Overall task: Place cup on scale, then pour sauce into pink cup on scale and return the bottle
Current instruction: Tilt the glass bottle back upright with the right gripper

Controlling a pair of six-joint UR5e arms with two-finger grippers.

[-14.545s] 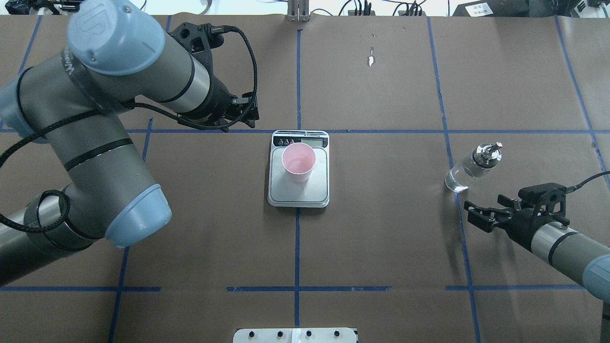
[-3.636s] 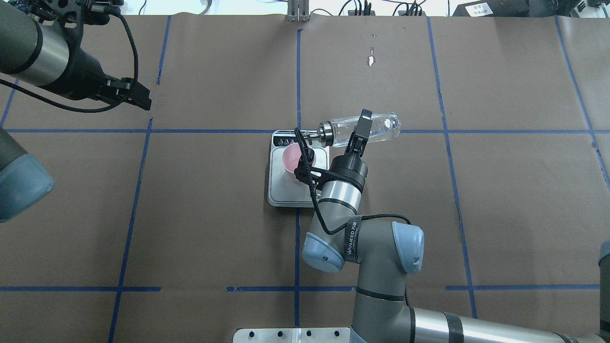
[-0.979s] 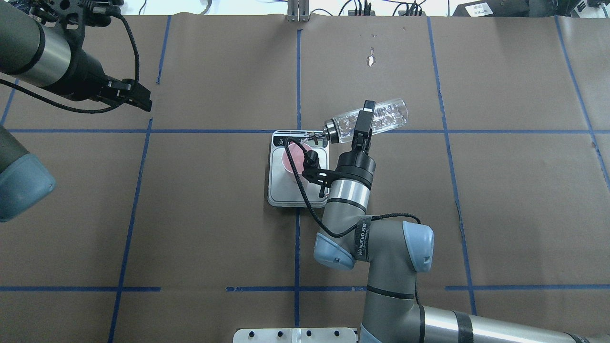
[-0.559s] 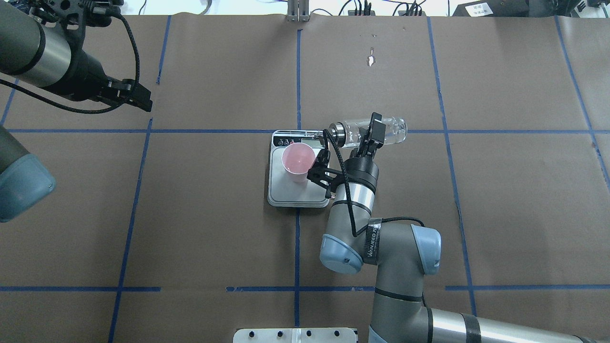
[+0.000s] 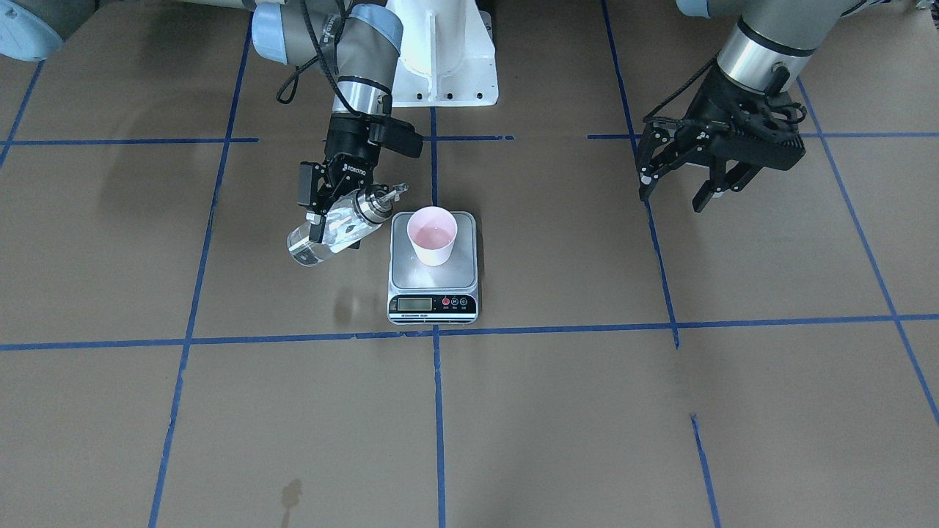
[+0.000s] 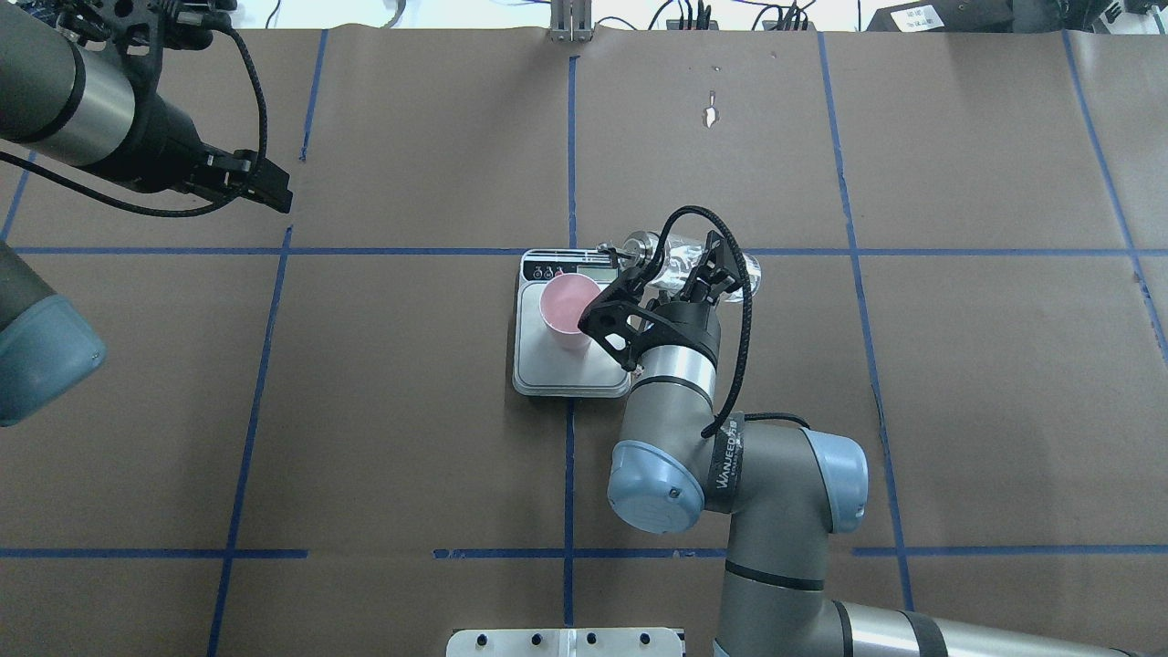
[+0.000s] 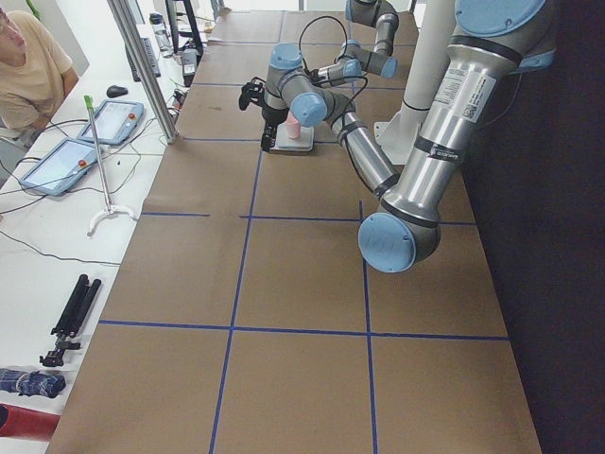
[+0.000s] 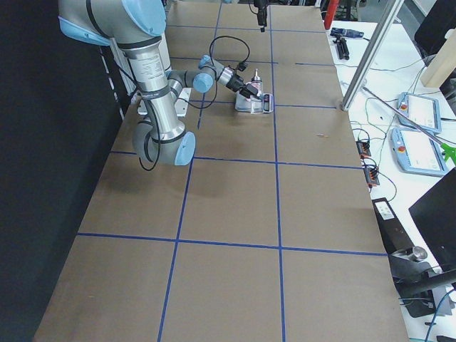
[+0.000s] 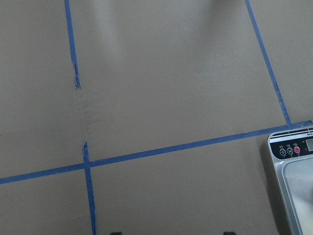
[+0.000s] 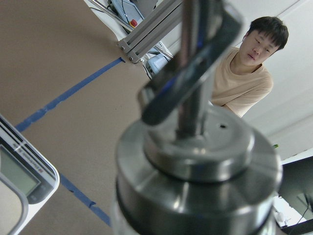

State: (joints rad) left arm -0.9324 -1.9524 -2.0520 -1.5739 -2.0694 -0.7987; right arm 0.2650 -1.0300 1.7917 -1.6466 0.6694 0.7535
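The pale pink cup [image 5: 433, 235] stands upright on the silver scale [image 5: 411, 277], also in the overhead view, cup [image 6: 568, 306] on scale [image 6: 547, 370]. My right gripper [image 5: 323, 218] is shut on the clear glass bottle [image 5: 334, 235], held tilted in the air just beside the scale on my right side. Its metal spout [image 6: 630, 251] points toward the scale's display and is off the cup. The spout fills the right wrist view [image 10: 195, 147]. Clear sauce shows in the bottle. My left gripper [image 5: 682, 191] is open and empty, far from the scale.
The left wrist view shows a corner of the scale [image 9: 296, 166] and blue tape lines. An operator [image 7: 28, 57] sits past the table's far side by pendants [image 7: 109, 118]. The white robot base [image 5: 440, 51] is behind the scale.
My right gripper has drawn the bottle back from over the cup toward my right and turned it, so the spout is off the cup. The left arm has moved away from the scale.
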